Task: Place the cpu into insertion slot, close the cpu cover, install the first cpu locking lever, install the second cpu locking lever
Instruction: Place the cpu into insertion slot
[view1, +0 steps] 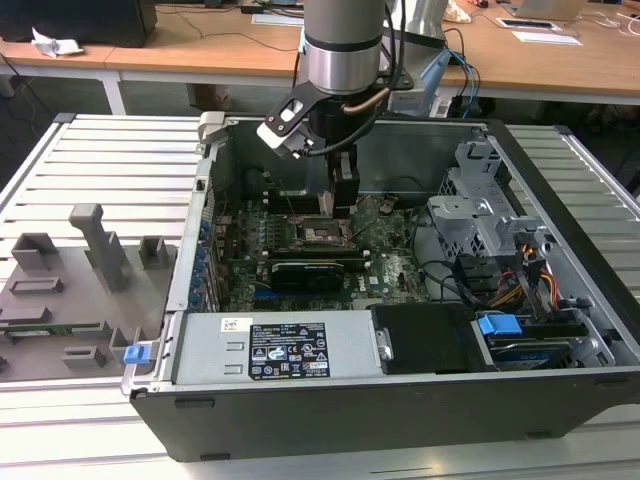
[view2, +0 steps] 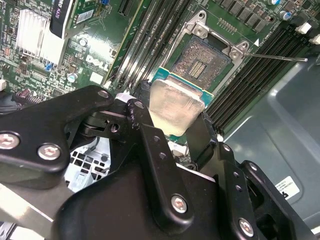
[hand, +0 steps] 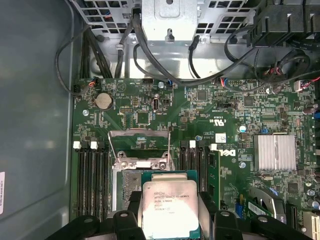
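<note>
Silver-topped cpu (hand: 170, 210) held over the bare insertion slot (view2: 201, 62)

Silver metal faces up on the cpu, which sits clamped between the black jaws of the gripper (hand: 170, 198); the jaws press on two opposite edges. The cpu hangs over one edge of the insertion slot, not seated in it; the slot's contact field lies bare. On the slot's far side from the cpu, the cpu cover (hand: 140, 146) stands swung open, a grey metal frame; a thin metal lever (view2: 280, 58) sticks out sideways from a corner of the slot. Around the slot spreads the green circuit board (hand: 150, 107); dark memory slots (hand: 92, 175) run just beside it. In the exterior view the arm (view1: 343, 45) reaches down into the open computer case (view1: 300, 420) above the slot.
</note>
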